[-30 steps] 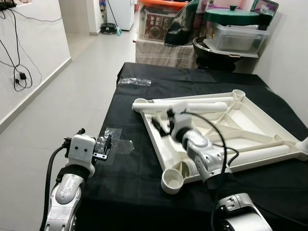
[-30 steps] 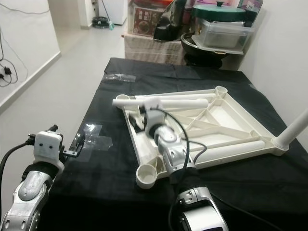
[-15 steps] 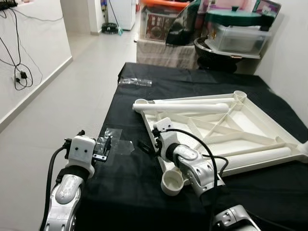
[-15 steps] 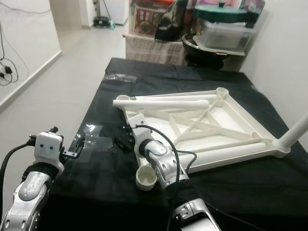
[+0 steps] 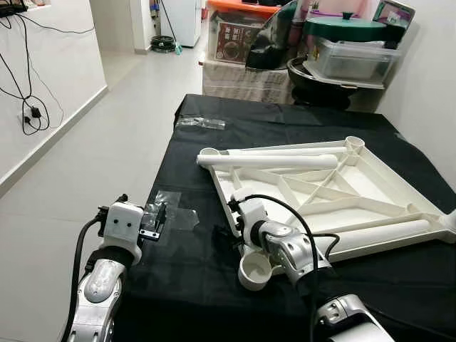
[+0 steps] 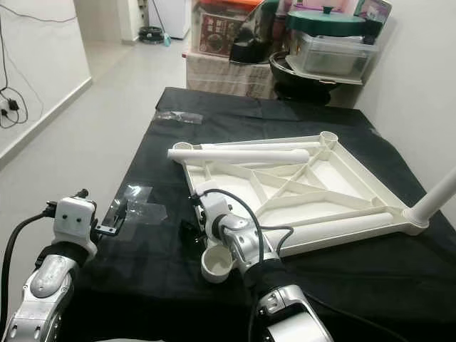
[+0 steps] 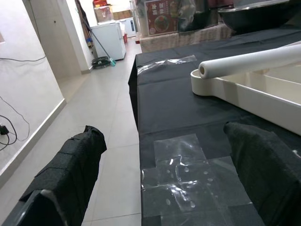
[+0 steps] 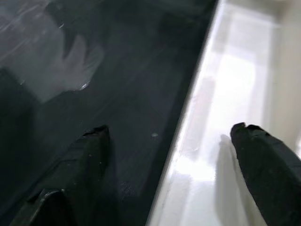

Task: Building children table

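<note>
Right gripper (image 5: 229,229) leaving the tabletop frame (image 5: 335,192)
Fingers apart, now straddling its left rim; left gripper (image 5: 158,217) waiting, fingers apart, unloaded.

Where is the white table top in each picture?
Left eye view: table top, upside down, centre right on the black cloth.
Right eye view: centre right again.
Left wrist view: its corner and rim, beyond the clear plastic.
Right wrist view: its white edge, running between the right gripper's fingers.
Shared landmark: the black cloth under it.
</note>
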Controlling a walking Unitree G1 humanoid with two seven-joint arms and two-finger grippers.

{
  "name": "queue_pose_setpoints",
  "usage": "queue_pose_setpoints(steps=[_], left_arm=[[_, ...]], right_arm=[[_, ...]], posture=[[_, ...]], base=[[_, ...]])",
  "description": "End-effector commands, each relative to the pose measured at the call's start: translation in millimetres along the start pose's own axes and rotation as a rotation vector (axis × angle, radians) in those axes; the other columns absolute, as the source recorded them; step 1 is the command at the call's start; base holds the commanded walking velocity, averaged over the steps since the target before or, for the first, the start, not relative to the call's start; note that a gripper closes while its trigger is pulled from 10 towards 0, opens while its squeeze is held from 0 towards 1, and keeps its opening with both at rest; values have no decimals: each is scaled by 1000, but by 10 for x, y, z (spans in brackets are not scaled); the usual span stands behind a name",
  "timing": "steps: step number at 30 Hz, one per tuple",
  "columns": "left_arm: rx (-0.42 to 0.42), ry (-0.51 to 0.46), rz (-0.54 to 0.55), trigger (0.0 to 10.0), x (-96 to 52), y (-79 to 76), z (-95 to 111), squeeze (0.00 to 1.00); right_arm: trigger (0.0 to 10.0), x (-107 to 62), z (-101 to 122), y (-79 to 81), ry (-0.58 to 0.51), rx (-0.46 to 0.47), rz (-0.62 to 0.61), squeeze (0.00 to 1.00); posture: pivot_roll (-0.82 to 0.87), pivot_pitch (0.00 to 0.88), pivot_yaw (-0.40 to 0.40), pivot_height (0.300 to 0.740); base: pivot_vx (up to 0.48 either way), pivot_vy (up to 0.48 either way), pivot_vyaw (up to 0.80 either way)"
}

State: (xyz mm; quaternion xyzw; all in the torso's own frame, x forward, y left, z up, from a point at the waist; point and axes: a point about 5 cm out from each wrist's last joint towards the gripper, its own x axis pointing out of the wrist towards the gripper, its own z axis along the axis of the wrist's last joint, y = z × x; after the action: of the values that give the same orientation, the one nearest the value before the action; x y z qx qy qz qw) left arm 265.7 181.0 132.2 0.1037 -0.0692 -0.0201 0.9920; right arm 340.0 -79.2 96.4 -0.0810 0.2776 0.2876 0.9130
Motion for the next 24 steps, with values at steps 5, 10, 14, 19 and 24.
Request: queue_pose_setpoints(steps=[5,10,14,19,24], left_arm=[[9,3,-18,10000,16,-49,-18,0],[9,8,-20,10000,12,-55,-32,0],[10,12,-24,10000,6,-63,-44,0],[12,15,-30,10000,10,-68,-48,0],[15,17,-39,10000,19,-77,-50,0]], right_arm=[[0,-11,-330,-73,151,-54,61,0],[0,-137,-387,-133,153,-192,189,0],[0,-297,-413,-191,118,-441,310,0],[0,-584,-570,-340,187,-810,478,0],[0,-848,-723,-489,253,-986,593,0]], posture=[[66,0,-141,740],[60,0,-141,740],[56,0,-140,740],[50,0,-136,740],[43,0,-130,740]], base=[[0,0,0],[0,0,0],[0,0,0],[0,0,0],[0,0,0]])
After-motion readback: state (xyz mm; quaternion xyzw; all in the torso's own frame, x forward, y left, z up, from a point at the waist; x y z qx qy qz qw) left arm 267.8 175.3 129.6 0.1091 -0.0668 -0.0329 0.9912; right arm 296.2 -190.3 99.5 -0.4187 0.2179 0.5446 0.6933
